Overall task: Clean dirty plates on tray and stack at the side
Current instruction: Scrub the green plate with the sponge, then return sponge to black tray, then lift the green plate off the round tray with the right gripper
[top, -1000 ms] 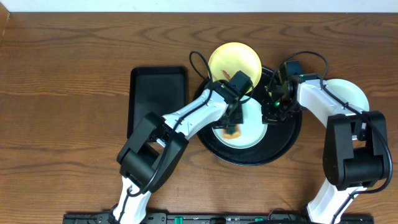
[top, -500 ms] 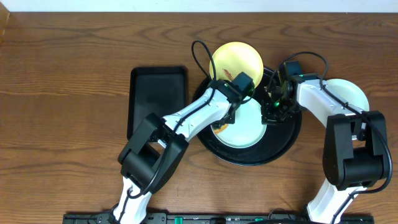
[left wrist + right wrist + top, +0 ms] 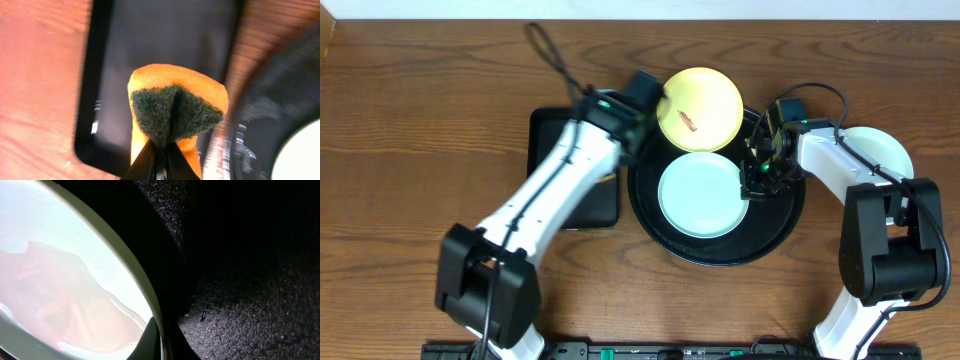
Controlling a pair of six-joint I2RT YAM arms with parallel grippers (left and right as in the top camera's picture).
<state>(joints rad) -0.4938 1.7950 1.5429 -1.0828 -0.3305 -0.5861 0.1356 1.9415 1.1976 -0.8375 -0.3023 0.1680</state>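
Robotics lab workbench: left arm (image 3: 545,195) and right arm (image 3: 830,160) mounted at a wooden table (image 3: 400,150) bearing plastic plates (image 3: 698,195)

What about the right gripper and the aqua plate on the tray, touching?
Touching. Right wrist view shows the right gripper pinching the aqua plate at its rim.

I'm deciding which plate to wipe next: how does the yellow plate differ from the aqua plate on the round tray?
The yellow plate carries a reddish-brown smear; the aqua plate has a pinkish wet patch. The yellow plate overlaps the tray's far rim; the aqua plate lies inside it. The right claw pinches the aqua plate, not the yellow plate. Both are round, similar in size.
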